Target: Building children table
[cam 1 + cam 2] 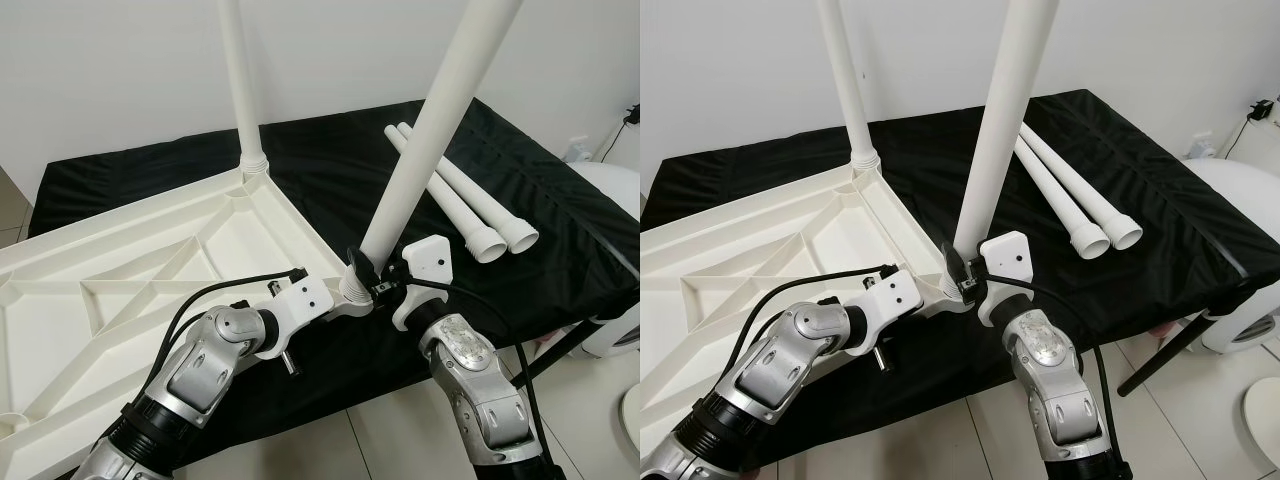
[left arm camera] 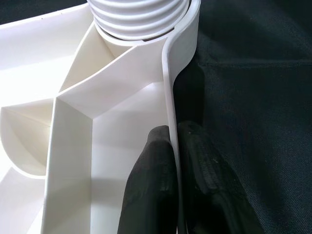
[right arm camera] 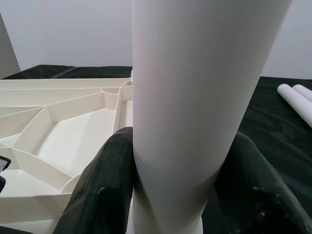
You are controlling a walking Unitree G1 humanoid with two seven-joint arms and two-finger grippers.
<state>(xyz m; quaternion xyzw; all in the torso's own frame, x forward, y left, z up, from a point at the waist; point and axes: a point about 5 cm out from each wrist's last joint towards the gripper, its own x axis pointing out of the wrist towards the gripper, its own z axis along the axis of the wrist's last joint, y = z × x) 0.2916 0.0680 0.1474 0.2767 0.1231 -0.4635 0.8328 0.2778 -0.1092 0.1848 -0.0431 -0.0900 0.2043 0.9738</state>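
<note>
Tabletop: white plastic tabletop [image 1: 150,270] lies upside down with its ribbed underside up, on the black cloth, filling the 9 o'clock half of the head views; its near corner points toward 3 o'clock.
Held leg: a long white leg [image 1: 430,130] stands tilted in the near corner socket, its top leaning toward 1 o'clock and running out of the picture.
Fitted leg: a second white leg [image 1: 240,80] stands upright in the far corner socket at 12 o'clock, its ribbed collar seated in the corner.
Spare legs: two loose legs [image 1: 460,195] lie side by side on the cloth at 3 o'clock from the held leg, open ends toward the robot, well apart from the tabletop.
Right gripper: right gripper [image 3: 180,185] is clamped around the base of the held leg, one black finger [image 3: 105,190] on each side, touching it just above the socket.
Left gripper: left gripper [image 2: 178,180] pinches the tabletop's thin side wall near the corner, one finger inside the rim, one outside against the cloth, at 9 o'clock from the held leg's base.
Black cloth: black cloth [image 1: 560,230] covers the low surface beneath everything.
Surroundings: white wall [image 1: 330,50] at 12 o'clock; pale tiled floor [image 1: 390,440] at 6 o'clock; a rounded white object [image 1: 615,320] at 4 o'clock, beside the cloth's edge.
</note>
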